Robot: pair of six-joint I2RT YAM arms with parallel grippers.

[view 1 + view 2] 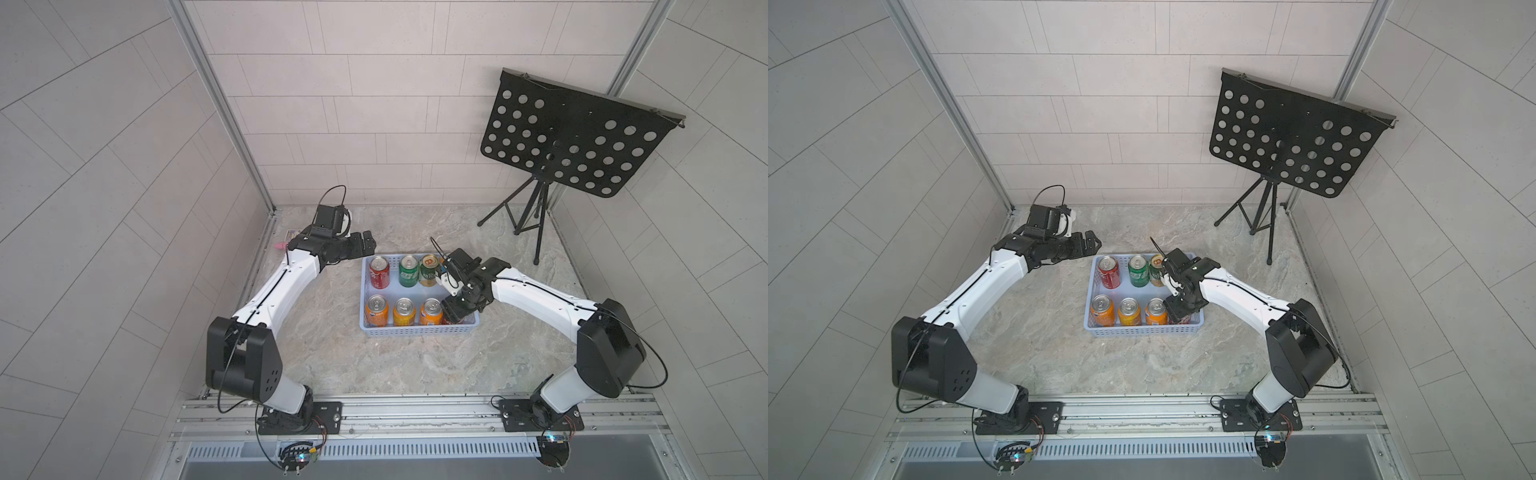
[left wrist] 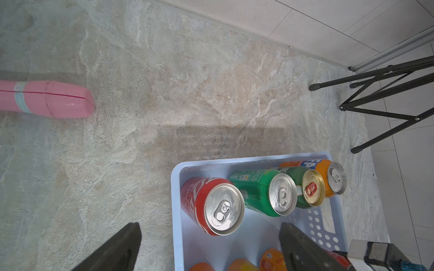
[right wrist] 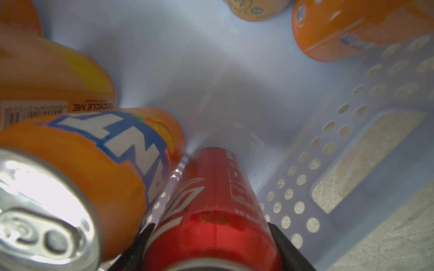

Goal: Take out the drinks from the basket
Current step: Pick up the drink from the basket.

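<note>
The right gripper (image 3: pixel 210 241) is down inside the basket (image 1: pixel 415 331) at its near right corner. Its fingers are clenched on a red can (image 3: pixel 206 187), which sits in that corner next to three orange cans (image 1: pixel 404 311). The far row holds a second red can (image 1: pixel 379 272), two green cans (image 1: pixel 408 270) and one orange can (image 2: pixel 328 176). The left gripper (image 1: pixel 365 245) hangs just beyond the basket's far left corner, fingers spread and grasping nothing.
</note>
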